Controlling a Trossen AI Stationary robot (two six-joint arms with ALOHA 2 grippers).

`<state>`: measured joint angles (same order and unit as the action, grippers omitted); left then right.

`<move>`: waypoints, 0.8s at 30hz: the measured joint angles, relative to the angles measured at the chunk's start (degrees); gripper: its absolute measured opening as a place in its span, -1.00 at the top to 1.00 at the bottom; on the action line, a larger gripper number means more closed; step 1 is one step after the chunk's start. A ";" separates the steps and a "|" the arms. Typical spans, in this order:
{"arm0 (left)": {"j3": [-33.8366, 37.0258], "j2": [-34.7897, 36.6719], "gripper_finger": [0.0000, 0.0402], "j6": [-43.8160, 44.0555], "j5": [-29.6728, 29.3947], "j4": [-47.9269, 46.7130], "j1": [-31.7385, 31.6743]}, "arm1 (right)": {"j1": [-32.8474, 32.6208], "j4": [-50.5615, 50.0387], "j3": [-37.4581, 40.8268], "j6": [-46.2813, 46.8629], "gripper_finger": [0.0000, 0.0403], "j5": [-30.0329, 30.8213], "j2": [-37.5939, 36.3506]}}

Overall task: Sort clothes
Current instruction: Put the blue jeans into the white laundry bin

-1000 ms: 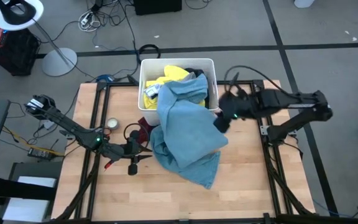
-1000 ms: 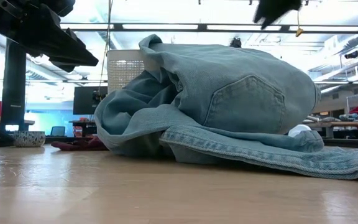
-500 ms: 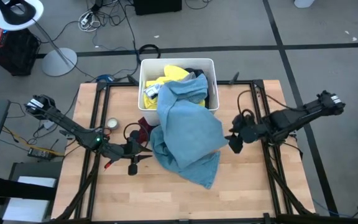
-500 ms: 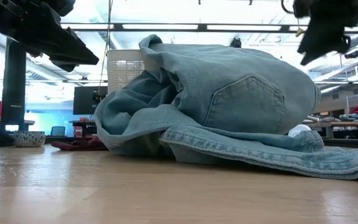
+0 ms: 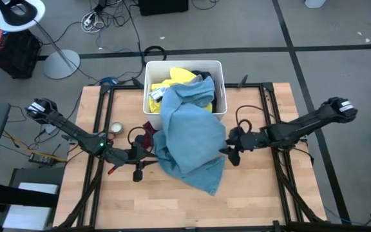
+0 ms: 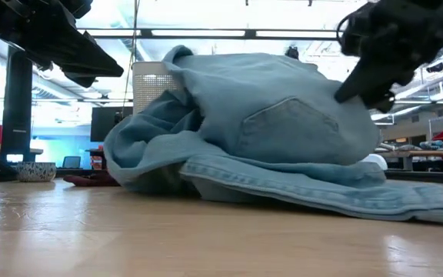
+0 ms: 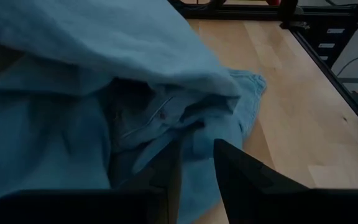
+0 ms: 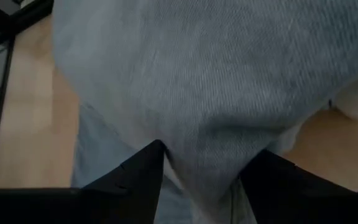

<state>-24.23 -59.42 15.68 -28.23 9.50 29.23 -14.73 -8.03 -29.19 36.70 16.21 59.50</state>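
Light blue denim garment [image 5: 190, 145] spills from the white bin [image 5: 219, 71] at the bench's back edge, long axis running toward the front edge. Yellow clothes [image 5: 172, 82] lie inside the bin. Right gripper [image 5: 227, 153], fingers spread, presses the denim's right flank with nothing clamped. Left gripper [image 5: 148, 156] sits at its left flank, part open and pinching nothing. Right is better placed to grab.
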 joint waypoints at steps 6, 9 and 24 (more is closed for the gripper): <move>0.00 0.01 0.51 0.00 0.00 0.04 0.00 | 1.65 13.18 -0.19 -7.14 0.47 -0.02 7.02; 0.00 0.00 0.51 0.00 0.00 0.05 0.00 | 2.07 13.13 -2.84 -9.30 0.88 -0.04 8.84; 0.00 0.02 0.51 0.00 0.00 0.11 0.02 | 6.69 -3.42 -39.49 -34.14 0.91 6.19 8.84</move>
<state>-24.23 -59.40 15.68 -28.23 9.61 29.25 -8.03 -11.45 -68.68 2.57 22.40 68.34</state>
